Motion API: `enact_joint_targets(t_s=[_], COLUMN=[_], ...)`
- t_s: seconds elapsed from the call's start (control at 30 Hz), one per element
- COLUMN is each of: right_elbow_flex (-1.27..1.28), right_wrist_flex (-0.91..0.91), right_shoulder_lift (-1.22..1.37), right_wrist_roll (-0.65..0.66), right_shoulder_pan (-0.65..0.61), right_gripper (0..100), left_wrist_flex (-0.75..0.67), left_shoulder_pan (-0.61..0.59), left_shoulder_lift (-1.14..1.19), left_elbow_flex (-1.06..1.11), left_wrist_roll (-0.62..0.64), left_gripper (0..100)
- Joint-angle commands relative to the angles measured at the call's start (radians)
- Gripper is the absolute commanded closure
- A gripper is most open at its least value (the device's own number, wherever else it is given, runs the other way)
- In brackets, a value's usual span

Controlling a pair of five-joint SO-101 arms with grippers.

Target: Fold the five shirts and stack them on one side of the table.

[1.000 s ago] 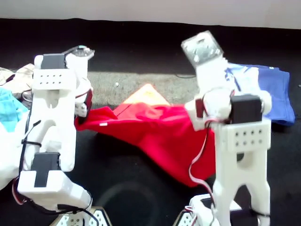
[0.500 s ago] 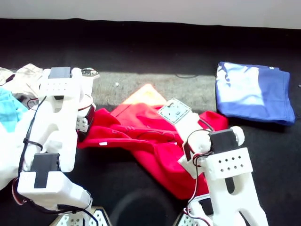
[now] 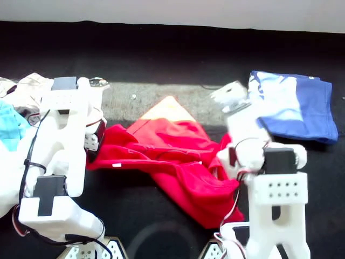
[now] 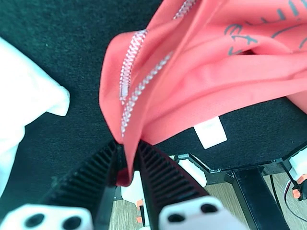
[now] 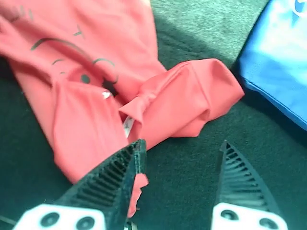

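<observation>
1. The black table [image 3: 161, 54] bears all the clothes.
2. The red shirt [image 3: 178, 156] lies crumpled at the table's middle, between the two arms, with its far corner in a patch of light.
3. The left arm [image 3: 59, 140] stands bent over the shirt's left edge. The left gripper [image 4: 127, 146] points down with its jaws clamped on a stitched hem of the red shirt [image 4: 201, 72], lifting it slightly off the table.
4. The right arm [image 3: 277, 189] rises from its base and its forearm leans away towards the far side. The right gripper [image 5: 182, 146] hangs above a bunched fold of the shirt with its jaws spread wide, holding nothing.
5. The folded blue shirt [image 3: 294, 105] lies flat at the far right, apart from the red one.
6. A teal shirt [image 3: 11, 124] lies at the left edge.
7. A white label [image 4: 211, 132] hangs under the gripped hem.
</observation>
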Motion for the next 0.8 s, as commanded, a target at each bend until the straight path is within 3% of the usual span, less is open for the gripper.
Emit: enact_joint_targets(t_s=[0.0,0.17,0.3,0.67,0.77], right_elbow_flex=[0.027,0.039,0.038,0.038,0.038], right_wrist_flex=[-0.077,-0.139,-0.24,-0.394,-0.435], right_shoulder_lift=[0.134,0.375,0.506,0.751,0.808], right_wrist_roll=[-0.023,-0.025,-0.025,-0.025,-0.025], right_shoulder_pan=[0.076,0.07,0.058,-0.028,-0.033], right_gripper=[73.8,61.6,59.8,60.3,72.4], left_wrist_flex=[0.0,0.0,-0.003,-0.006,-0.005], left_shoulder_pan=[-0.019,-0.022,-0.022,-0.021,-0.021], left_shoulder_lift=[-0.048,-0.048,-0.048,-0.048,-0.048], left_elbow_flex=[0.001,0.001,0.001,0.001,0.001], left_wrist_roll=[-0.006,-0.006,-0.006,-0.006,-0.006], left_gripper=[99,99,99,99,99])
